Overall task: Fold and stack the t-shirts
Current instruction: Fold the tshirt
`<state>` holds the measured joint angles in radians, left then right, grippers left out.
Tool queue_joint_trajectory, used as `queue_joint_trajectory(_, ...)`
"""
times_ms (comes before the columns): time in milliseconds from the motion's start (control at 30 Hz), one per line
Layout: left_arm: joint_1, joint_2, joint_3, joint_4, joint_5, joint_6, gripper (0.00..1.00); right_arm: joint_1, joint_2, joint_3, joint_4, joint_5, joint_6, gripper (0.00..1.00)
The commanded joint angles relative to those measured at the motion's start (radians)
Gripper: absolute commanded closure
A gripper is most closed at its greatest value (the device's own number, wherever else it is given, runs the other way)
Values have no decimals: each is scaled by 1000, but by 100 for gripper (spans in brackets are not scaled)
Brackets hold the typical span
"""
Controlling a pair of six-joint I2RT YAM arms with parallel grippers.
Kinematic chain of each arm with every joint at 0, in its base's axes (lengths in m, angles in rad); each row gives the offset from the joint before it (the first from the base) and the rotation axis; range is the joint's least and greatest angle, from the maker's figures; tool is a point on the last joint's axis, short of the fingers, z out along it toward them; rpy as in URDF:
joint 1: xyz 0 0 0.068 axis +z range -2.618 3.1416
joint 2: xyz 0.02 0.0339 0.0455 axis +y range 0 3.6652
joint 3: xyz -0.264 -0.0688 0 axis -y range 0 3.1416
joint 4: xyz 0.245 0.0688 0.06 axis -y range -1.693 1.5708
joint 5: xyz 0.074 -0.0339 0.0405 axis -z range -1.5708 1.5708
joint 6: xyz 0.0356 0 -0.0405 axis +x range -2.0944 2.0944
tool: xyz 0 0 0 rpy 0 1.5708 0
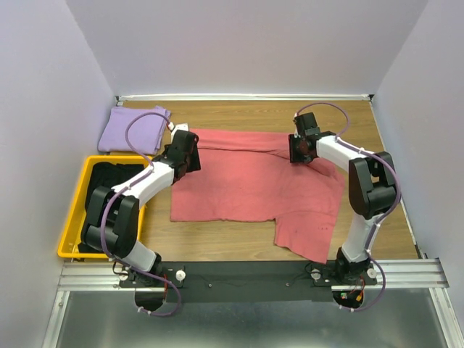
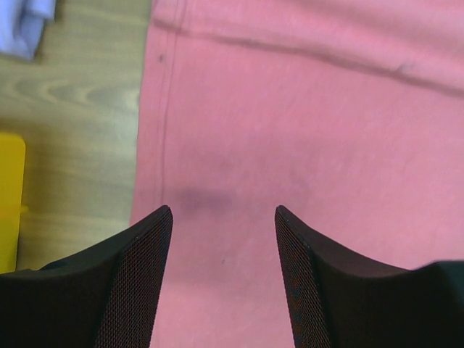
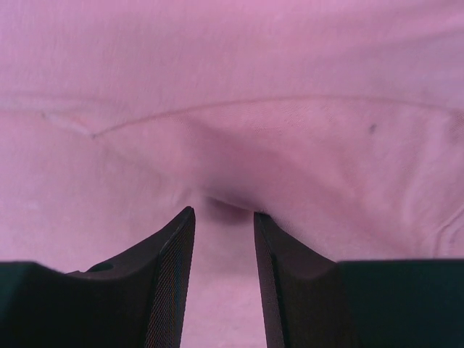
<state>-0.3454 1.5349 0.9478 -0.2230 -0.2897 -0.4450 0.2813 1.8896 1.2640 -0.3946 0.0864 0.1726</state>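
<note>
The left claw (image 2: 223, 210) is open, its two fingers (image 2: 145, 268) set wide apart with bare cloth showing between them. It hangs over the salmon-pink t-shirt (image 2: 304, 130), just inside the shirt's left-hand edge. A seam runs along that edge right beside the left finger. Ahead of the tips a long crease crosses the cloth from side to side. Past the edge, to the claw's left, lies the wooden tabletop (image 2: 80, 109), then a corner of the yellow bin (image 2: 9, 196). Ahead and to the left is a corner of the lavender t-shirt (image 2: 29, 22).

The right claw (image 3: 223, 212) has its fingers (image 3: 170, 275) a narrow gap apart, low on the same shirt (image 3: 232, 65). The cloth puckers into a shadowed dip just at the tips. Whether they pinch it I cannot tell. A fold line arcs across the cloth ahead of them.

From above, the left claw (image 1: 185, 154) and right claw (image 1: 301, 147) stand near the far corners of the salmon-pink t-shirt (image 1: 246, 192). It lies spread over the middle of the tabletop (image 1: 217, 112) between them and reaches toward the arm bases. The lavender t-shirt (image 1: 134, 130) lies folded beyond and left of the left claw, apart from the pink one. The yellow bin (image 1: 72, 210) sits nearer the bases on that side, with black t-shirts (image 1: 109, 177) inside.
</note>
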Motion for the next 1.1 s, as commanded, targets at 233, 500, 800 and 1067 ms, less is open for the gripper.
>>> queue_joint_trajectory(233, -26, -55, -106, 83, -80, 31, 33, -8, 115, 144, -1, 164, -110, 55)
queue_joint_trajectory(500, -30, -44, -118, 97, -75, 32, 33, -17, 172, 199, -1, 142, -195, 55)
queue_joint_trajectory(800, -37, -33, -119, 102, -74, 29, 33, -17, 65, 137, -7, 96, -209, 54)
queue_joint_trajectory(1067, -38, -24, -112, 114, -69, 34, 33, -16, 31, 106, -75, 58, -216, 55)
